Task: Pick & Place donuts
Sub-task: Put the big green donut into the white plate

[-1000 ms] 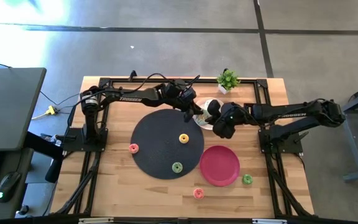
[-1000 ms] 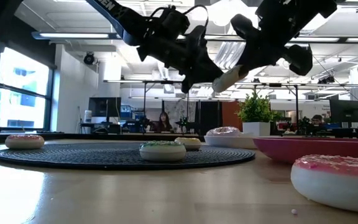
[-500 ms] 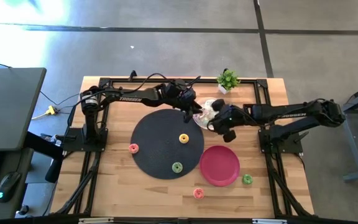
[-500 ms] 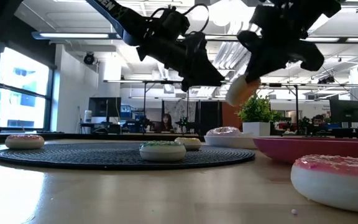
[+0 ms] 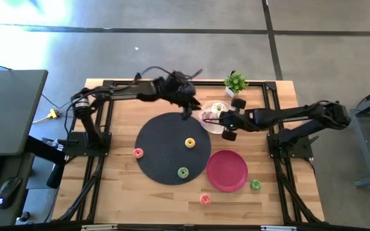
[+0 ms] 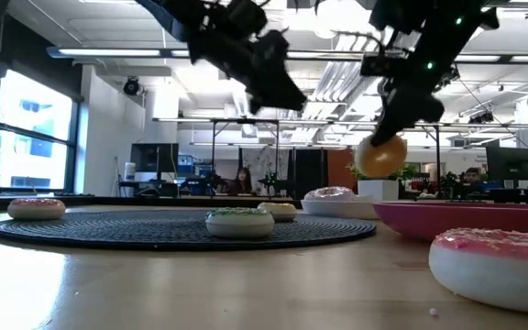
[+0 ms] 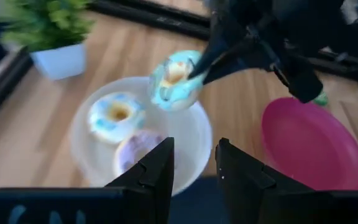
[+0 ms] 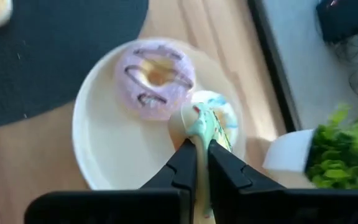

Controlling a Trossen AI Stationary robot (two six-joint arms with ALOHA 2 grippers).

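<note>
My right gripper [image 8: 197,158] hangs over the white plate [image 8: 114,155] and is shut on a pale green donut [image 8: 199,127]. On that plate lie a lilac-pink donut [image 8: 157,78] and a white donut with blue streaks [image 8: 225,115]. My left gripper [image 7: 194,168] is open, in the air just left of the plate [image 5: 225,126], above the far edge of the black mat [image 5: 166,151]. In the left wrist view the held donut [image 7: 176,78] shows above the plate. Tiny donuts rest flat: yellow [image 5: 189,142] and green [image 5: 183,172] on the mat, pink [image 5: 138,153] beside it. My right gripper pinches the pale green donut by its ring [image 8: 196,138] between the two fingers [image 8: 184,163]. The fingers slant down from the table's right. The donut stands on edge below the fingertips, lifted clear above the plate [image 6: 380,154].
A red plate [image 5: 227,171] lies near the mat's right side, with a tiny green donut [image 5: 255,185] and a pink one [image 5: 205,199] on the bare wood nearby. A small potted plant [image 5: 236,82] stands at the far edge, behind the white plate.
My right gripper has moved toward the table's right over the white plate, turned its wrist and come lower, carrying the pale green donut, which now hangs below the fingers. My left gripper has risen and drawn back a little toward the far left.
</note>
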